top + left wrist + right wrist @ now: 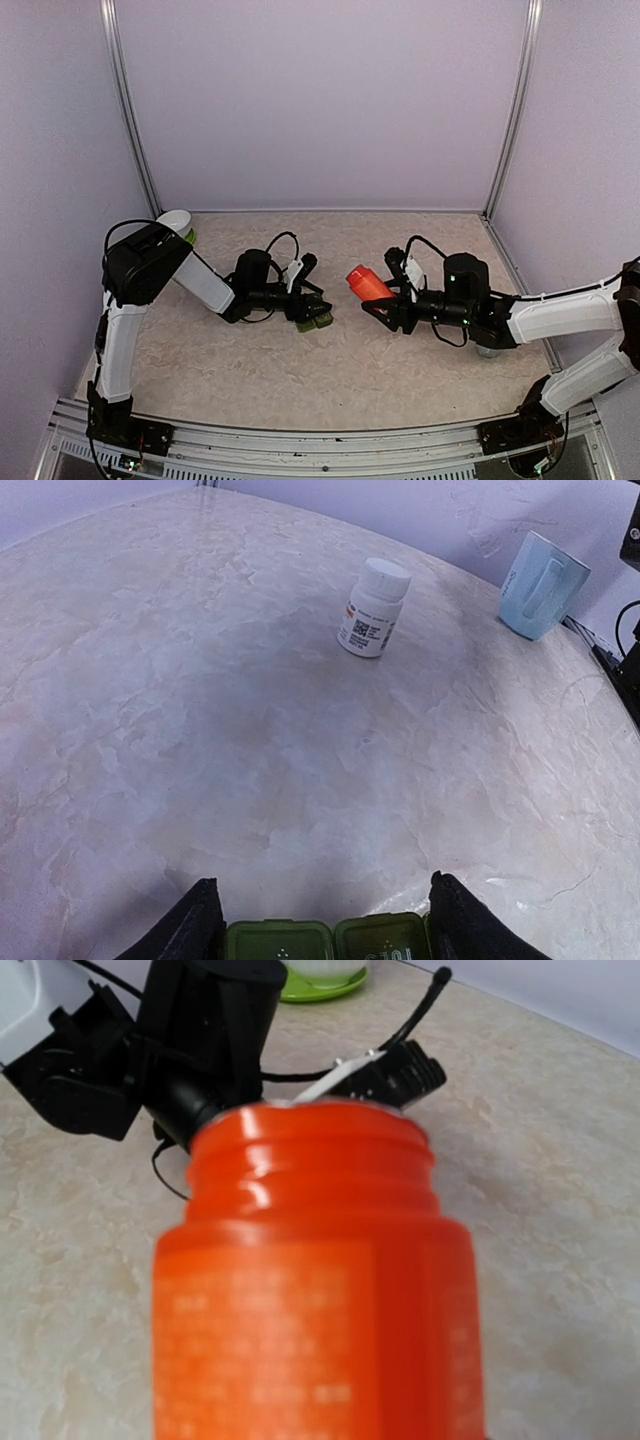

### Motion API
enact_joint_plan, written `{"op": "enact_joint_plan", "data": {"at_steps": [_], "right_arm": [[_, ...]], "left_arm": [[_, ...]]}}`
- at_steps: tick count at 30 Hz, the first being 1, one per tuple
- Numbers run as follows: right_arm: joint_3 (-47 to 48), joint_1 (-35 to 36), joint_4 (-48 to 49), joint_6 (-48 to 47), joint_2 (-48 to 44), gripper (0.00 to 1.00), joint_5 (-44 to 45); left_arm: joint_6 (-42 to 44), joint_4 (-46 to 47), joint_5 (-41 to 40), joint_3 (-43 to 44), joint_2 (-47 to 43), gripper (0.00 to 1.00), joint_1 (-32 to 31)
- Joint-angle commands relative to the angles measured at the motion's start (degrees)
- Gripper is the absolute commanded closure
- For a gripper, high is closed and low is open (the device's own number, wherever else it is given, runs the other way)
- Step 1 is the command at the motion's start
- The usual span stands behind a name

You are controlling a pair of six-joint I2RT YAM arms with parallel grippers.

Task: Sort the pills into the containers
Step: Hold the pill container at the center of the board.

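The containers (314,321), a dark green strip of lidded compartments with pale marks, sit between the fingers of my left gripper (306,308) low over the table. In the left wrist view two closed lids of the containers (330,942) show between the black fingers (195,925), and the left gripper (322,882) does not yet grip them. My right gripper (382,300) is shut on an open, capless orange pill bottle (367,283), tilted with its mouth toward the left gripper. The orange bottle (315,1290) fills the right wrist view and hides the fingers. No loose pills show.
A white capped pill bottle (373,608) stands upright and a pale blue mug (540,585) stands farther back right. A white bowl (175,221) on a green plate sits at the back left, also in the right wrist view (325,972). Cables trail from both wrists.
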Motion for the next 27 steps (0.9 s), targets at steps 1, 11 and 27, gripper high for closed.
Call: {"op": "enact_joint_plan", "data": {"at_steps": [1,11,27], "right_arm": [[-0.6,0.8,-0.8,1.3,-2.2,0.69,0.1],[-1.3,2.9,-4.7,3.8,-0.2,0.70,2.3],[2.8,4.0,-7.4,4.7,7.8,0.70,2.2]], "left_arm": [[-1.4,-7.1,0.4,-1.2,3.8,0.35,-0.8],[-2.2,-6.2,-0.4,-2.0,3.6,0.34,-0.7],[0.1,-10.0,-2.0,-0.7,4.2,0.27,-1.3]]}}
